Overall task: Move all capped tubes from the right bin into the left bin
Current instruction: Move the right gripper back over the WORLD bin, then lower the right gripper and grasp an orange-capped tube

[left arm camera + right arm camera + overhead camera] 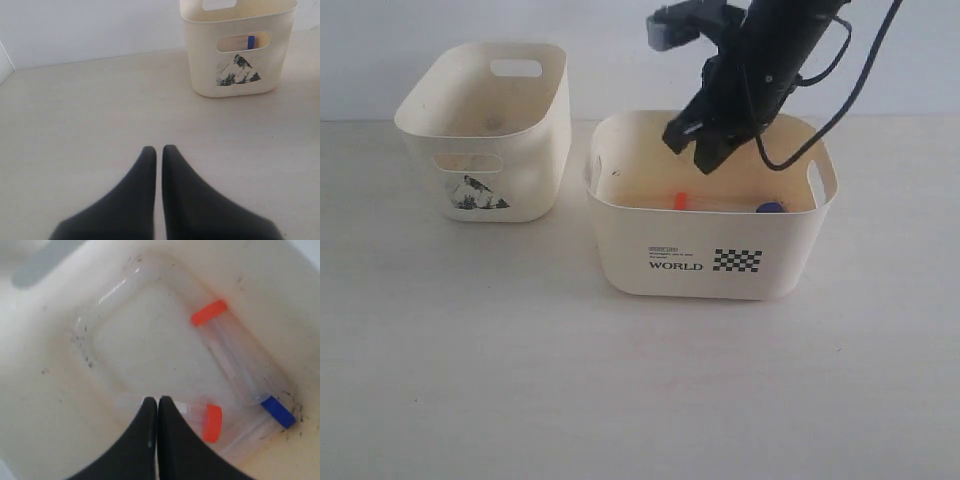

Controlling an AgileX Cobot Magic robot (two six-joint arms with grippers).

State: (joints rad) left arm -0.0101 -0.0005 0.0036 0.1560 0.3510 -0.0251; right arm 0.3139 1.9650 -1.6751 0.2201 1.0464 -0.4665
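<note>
The right bin (620, 250), printed "WORLD", holds clear capped tubes. Over its front rim I see an orange-red cap (680, 200) and a blue cap (770, 208). In the right wrist view the bin's floor (145, 340) shows an orange-red cap (207, 312), a blue cap (277, 411) in the corner, and a second orange-red cap (213, 422) that may be a reflection. My right gripper (698, 152) (157, 400) hangs shut and empty above this bin. The left bin (535, 180) (200, 65) shows a blue-capped tube (251, 41) through its slot. My left gripper (159, 148) is shut above the bare table.
Both bins stand on a pale table (520, 380), a hand's width apart. A white wall (590, 60) rises behind them. The right arm's black cable (840, 110) loops over the right bin's far corner.
</note>
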